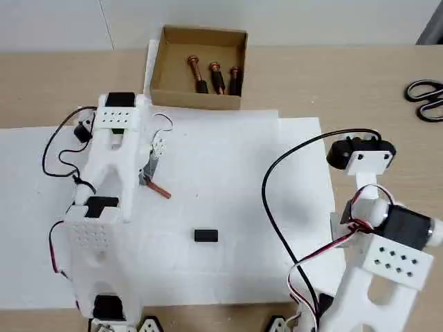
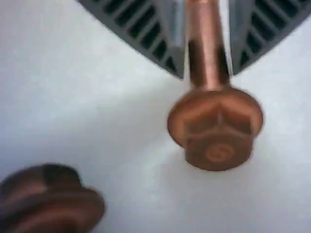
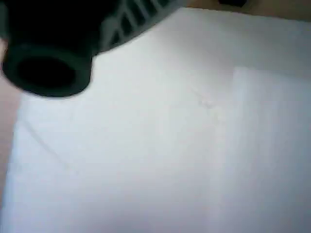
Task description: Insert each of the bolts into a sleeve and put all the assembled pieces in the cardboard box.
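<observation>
A pale wooden table (image 1: pixel 332 83) under even light, largely covered by a white sheet (image 1: pixel 228 207). Black-handled scissors (image 1: pixel 426 98) lie on bare wood right of the sheet; a whitish surface (image 1: pixel 291 17) runs beyond it.

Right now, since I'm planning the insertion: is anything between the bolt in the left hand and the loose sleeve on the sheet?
Nothing visible does. From the bolt in the left hand to the sleeve lies just bare white sheet.

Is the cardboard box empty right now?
No, three assembled pieces lie side by side inside the cardboard box.
</observation>
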Controlling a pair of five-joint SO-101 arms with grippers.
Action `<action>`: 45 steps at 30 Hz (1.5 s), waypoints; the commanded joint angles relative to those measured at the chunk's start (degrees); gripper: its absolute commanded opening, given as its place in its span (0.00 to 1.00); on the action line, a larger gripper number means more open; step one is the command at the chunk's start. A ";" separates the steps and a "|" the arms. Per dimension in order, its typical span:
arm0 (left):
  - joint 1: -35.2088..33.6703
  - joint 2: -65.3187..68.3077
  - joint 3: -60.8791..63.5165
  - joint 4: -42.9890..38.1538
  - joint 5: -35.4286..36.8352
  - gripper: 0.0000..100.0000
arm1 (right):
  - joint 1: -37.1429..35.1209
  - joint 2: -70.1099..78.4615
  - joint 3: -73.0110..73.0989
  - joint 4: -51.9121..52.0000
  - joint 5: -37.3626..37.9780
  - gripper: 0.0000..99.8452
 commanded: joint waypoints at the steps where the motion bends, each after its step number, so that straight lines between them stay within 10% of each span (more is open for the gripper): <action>1: -0.53 0.44 -0.48 0.79 -0.09 0.06 | 0.57 -0.48 -0.26 -1.10 0.35 0.00; 45: -2.64 -3.25 -0.48 0.79 -4.40 0.01 | 0.40 -0.66 -0.26 -1.10 0.35 0.00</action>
